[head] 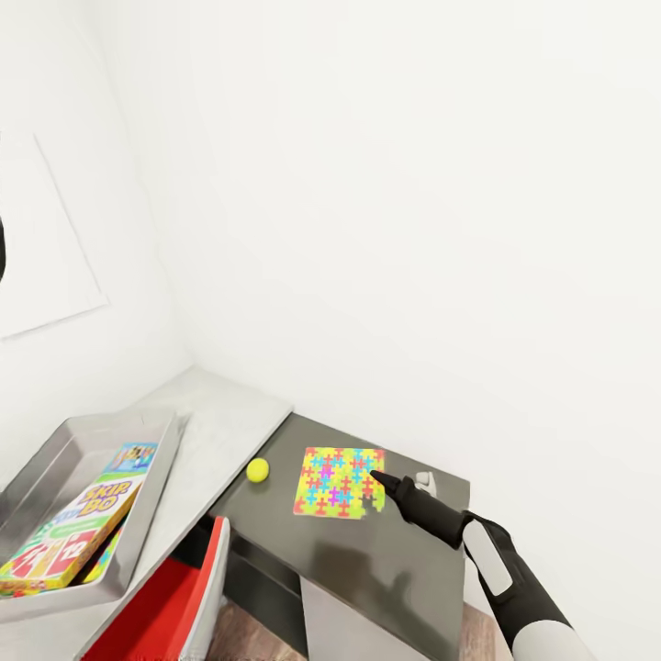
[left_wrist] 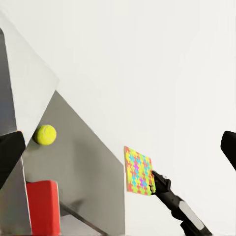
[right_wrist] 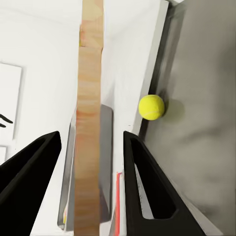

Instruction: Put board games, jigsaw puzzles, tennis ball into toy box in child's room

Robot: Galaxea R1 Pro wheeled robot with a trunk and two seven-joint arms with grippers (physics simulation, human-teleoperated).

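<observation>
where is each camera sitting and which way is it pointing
Head view: on the robot's head, looking down at the table; the right arm reaches to the jigsaw puzzle, and the toy box holds board games.
Left wrist view: near the left gripper, looking across the table at the tennis ball, the puzzle and the right gripper.
Right wrist view: near the right gripper, looking along its two dark fingers, which straddle the puzzle edge-on.
Shared: all three views show the tennis ball and the puzzle.

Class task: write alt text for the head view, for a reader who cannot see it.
The right arm's black tool holds the right edge of a thin multicoloured jigsaw puzzle square above the dark grey table section, with a small yellow-green tennis ball beside it. At left, a light grey tray holds printed game boxes.
</observation>
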